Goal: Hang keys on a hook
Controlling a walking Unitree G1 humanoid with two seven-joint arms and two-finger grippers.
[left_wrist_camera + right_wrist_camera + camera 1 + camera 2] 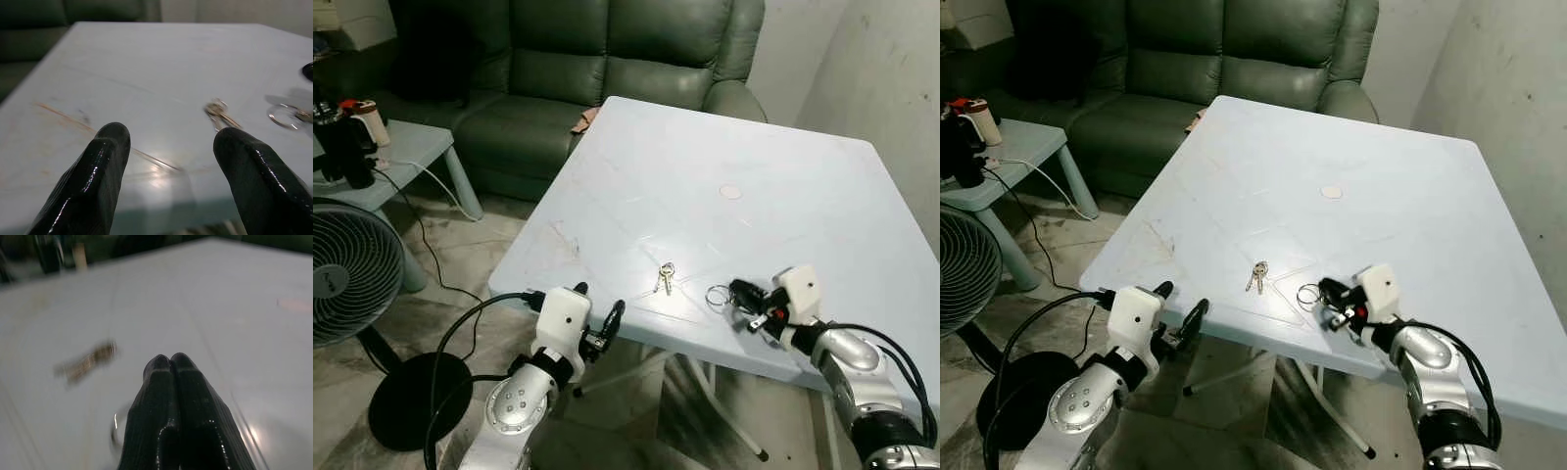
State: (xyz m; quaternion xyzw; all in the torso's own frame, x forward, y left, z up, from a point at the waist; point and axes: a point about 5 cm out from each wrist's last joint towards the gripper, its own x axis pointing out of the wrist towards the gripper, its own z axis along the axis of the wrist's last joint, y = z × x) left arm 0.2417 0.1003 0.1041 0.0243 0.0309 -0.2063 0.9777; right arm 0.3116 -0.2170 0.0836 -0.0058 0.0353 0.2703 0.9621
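A small bunch of keys (665,277) lies near the front edge of the pale blue table (754,147); in the left wrist view the keys (220,113) sit beyond the open fingers. A separate metal key ring (718,295) lies just right of them. My right gripper (738,291) is moving low over the table with its tips at that ring, its fingers (168,367) pressed shut with nothing seen between them. The ring (116,431) is partly hidden under them. My left gripper (602,304) stands open at the table's front edge, left of the keys.
A green sofa (607,59) stands behind the table. At the left are a floor fan (342,274), a low side table (411,147) carrying bottles, and cables on the floor. A small round disc (730,192) marks the table's middle. A wall (891,69) runs along the right.
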